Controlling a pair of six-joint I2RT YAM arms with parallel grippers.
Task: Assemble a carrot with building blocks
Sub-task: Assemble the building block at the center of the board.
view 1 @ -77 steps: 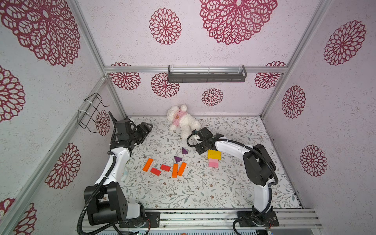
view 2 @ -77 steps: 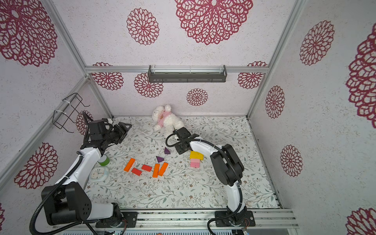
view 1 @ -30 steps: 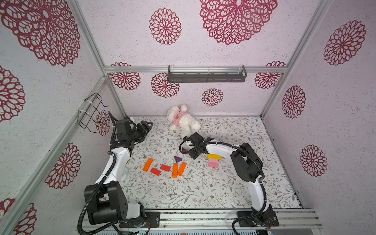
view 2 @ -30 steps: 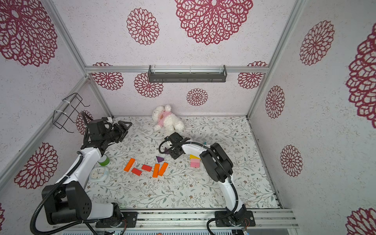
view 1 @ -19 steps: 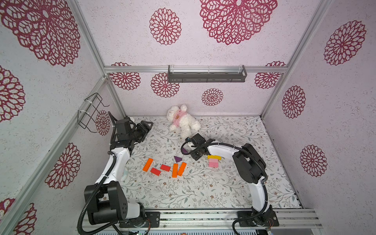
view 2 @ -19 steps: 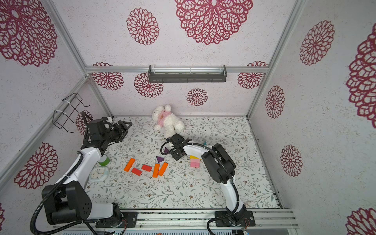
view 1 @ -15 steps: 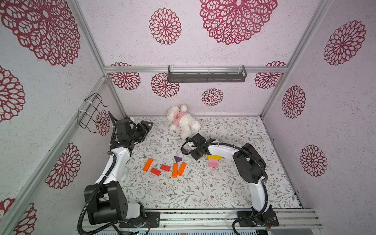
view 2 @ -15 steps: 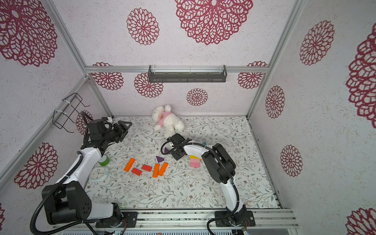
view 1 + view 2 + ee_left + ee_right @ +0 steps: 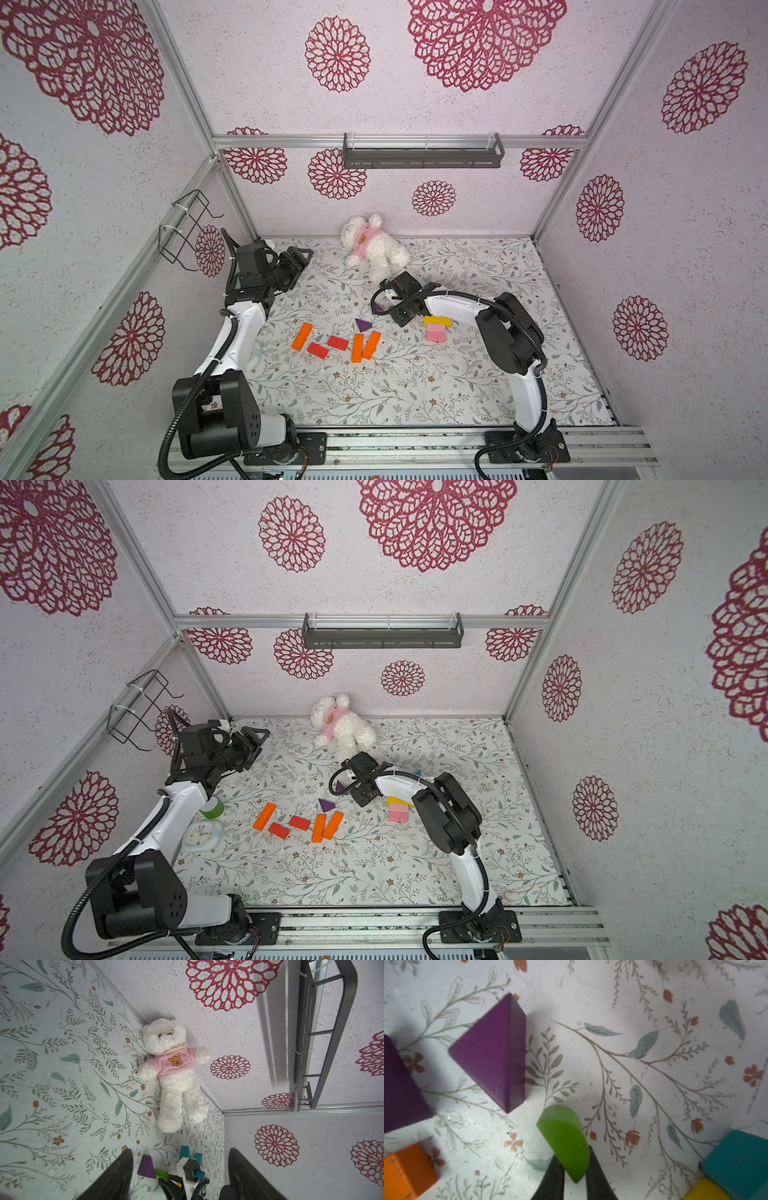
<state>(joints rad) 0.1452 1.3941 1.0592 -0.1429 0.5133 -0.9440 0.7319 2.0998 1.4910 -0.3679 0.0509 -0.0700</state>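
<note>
My right gripper (image 9: 575, 1169) is shut on a lime-green half-round block (image 9: 564, 1138), held just above the mat beside a purple triangle (image 9: 494, 1053). In both top views this gripper (image 9: 395, 301) (image 9: 358, 785) sits mid-table, below the bear. A second purple triangle (image 9: 363, 324), three orange bars (image 9: 302, 336) and two red bars (image 9: 338, 343) lie in a loose row in front. A yellow bar (image 9: 437, 320) and a pink block (image 9: 435, 333) lie under the right forearm. Teal blocks (image 9: 737, 1159) lie close by. My left gripper (image 9: 297, 259) (image 9: 180, 1149) hangs open and empty near the back left corner.
A white plush bear (image 9: 372, 249) in pink lies against the back wall. A green cup (image 9: 212, 808) and a small clock (image 9: 202, 834) sit by the left arm. A wire basket (image 9: 183, 232) hangs on the left wall, a grey shelf (image 9: 422, 153) on the back wall.
The right gripper has moved down towards the mat by the purple triangle, and its jaws have stayed nearly shut. The left arm has stayed still.
</note>
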